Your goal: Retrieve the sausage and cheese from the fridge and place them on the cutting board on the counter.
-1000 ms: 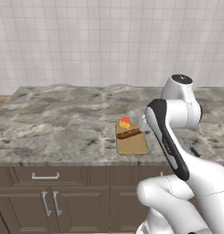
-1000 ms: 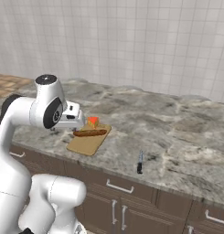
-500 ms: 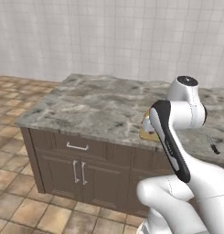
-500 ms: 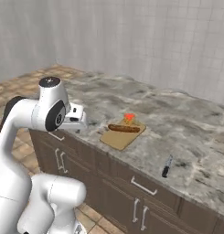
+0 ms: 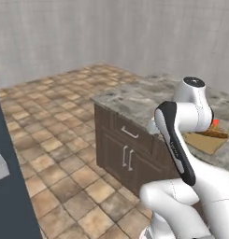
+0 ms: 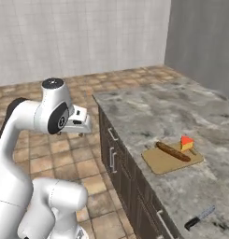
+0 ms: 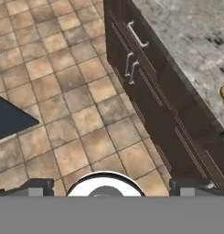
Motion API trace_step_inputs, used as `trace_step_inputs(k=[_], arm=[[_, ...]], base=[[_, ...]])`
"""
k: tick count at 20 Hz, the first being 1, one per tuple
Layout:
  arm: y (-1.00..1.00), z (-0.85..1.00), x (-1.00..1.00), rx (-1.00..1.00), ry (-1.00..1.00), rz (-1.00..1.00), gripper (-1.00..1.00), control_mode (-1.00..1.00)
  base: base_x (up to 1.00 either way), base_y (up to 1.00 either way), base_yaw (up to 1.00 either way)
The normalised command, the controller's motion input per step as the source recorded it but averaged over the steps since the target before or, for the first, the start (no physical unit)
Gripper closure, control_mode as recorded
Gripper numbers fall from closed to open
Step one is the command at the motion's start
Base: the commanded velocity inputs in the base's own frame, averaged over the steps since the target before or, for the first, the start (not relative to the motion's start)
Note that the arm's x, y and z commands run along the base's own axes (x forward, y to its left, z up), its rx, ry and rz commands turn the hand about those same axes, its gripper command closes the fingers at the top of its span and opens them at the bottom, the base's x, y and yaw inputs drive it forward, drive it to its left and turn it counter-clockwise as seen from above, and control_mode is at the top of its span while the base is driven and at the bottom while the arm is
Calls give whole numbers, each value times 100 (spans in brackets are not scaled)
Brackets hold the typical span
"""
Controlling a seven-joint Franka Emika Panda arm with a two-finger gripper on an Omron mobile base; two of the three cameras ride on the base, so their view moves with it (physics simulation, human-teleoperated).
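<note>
One sausage crosswise over cutting board

arm: folded upright | gripper: jaws wide apart, holding nothing

Flat, even rendered light falls across all three views, with no glare. The counter stays mid-grey and casts little shadow on the floor tiles beside it (only the cabinet fronts below it go dark). Edges look soft and slightly pixelated, and walls beyond the counter appear dim and washed.
</note>
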Motion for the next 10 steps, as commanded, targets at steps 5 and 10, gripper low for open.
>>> trace_step_inputs(k=[5,10], arm=[[0,0,0,0,0,0,-100,100],[0,0,0,0,0,0,-100,100]], base=[[-10,-68,73],[-5,-48,69]])
